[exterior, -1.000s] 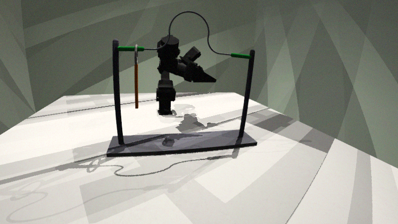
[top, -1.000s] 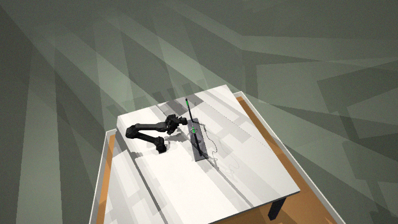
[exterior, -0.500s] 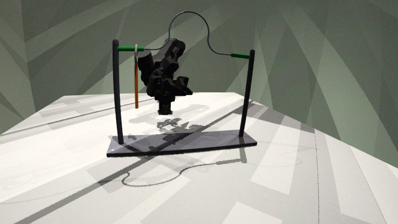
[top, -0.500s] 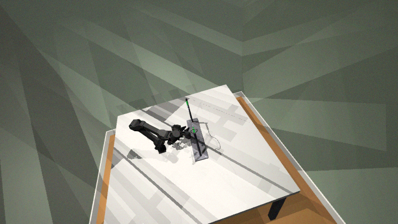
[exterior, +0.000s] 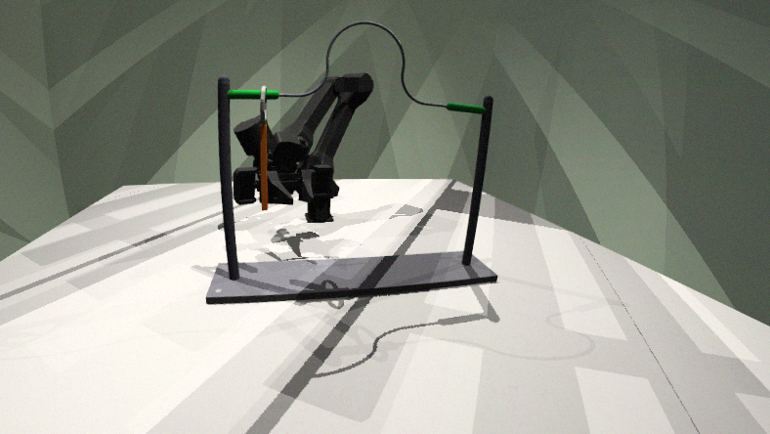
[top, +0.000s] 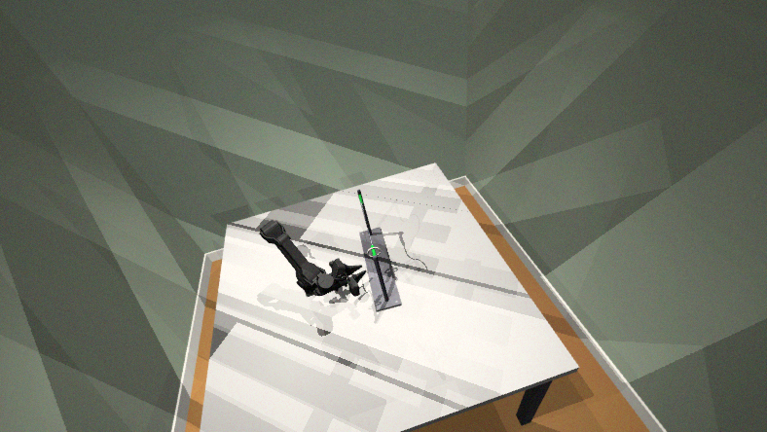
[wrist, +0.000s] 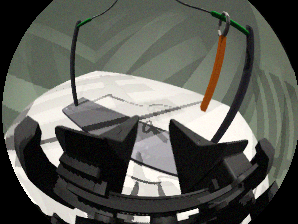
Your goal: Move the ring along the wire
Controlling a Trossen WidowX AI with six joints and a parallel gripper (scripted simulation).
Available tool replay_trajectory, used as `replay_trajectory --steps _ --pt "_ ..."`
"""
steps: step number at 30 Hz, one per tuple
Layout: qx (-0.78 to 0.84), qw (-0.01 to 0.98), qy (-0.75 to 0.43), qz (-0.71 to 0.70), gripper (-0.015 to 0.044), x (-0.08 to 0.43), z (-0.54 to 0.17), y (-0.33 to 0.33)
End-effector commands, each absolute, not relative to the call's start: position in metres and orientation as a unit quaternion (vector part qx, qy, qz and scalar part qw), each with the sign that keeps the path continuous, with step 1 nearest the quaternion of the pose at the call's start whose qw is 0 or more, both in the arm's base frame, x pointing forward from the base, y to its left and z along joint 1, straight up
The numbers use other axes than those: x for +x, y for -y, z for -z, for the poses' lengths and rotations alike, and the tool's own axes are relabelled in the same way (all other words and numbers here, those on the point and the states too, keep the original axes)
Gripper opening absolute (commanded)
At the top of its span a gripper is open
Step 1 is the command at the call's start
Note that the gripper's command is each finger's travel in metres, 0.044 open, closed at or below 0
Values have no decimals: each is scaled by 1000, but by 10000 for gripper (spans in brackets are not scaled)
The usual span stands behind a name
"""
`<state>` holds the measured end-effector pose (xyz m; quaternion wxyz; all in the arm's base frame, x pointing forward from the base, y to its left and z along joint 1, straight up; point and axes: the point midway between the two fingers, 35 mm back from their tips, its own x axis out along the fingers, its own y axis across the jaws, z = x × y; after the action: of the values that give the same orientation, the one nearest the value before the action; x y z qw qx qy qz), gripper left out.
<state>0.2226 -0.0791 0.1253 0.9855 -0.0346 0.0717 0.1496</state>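
Observation:
The ring [exterior: 263,110] [wrist: 228,25] hangs around the green wire part [exterior: 242,94] [wrist: 239,27] beside one post [exterior: 227,189] [wrist: 245,75]. Its orange handle [exterior: 264,166] [wrist: 214,72] points down, with its lower end free. My gripper [top: 363,269] [wrist: 153,120] is partly open, with nothing between the fingers. It is on the arm's side of the wire stand, apart from the handle; the handle is to the right of the fingers in the wrist view. The other green part [exterior: 465,108] [wrist: 85,22] is by the other post [exterior: 478,183] [wrist: 74,65].
The thin grey wire [exterior: 365,22] [wrist: 190,7] rises in a tall hump between the green parts. Both posts stand on a grey base plate [exterior: 420,269] [wrist: 165,155] on the white table [top: 456,321]. Shadows of the wire and arm fall on the table.

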Motion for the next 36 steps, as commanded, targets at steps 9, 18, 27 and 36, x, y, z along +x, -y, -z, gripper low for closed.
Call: replay_trajectory --steps 9,18,27,36 --pt "-3 998 -55 -7 160 182 -103 123" --pt "-6 998 -63 0 160 194 -110 125" --pt "-8 998 -50 23 160 224 -139 127" --pt "-6 999 -39 29 160 232 -150 125"
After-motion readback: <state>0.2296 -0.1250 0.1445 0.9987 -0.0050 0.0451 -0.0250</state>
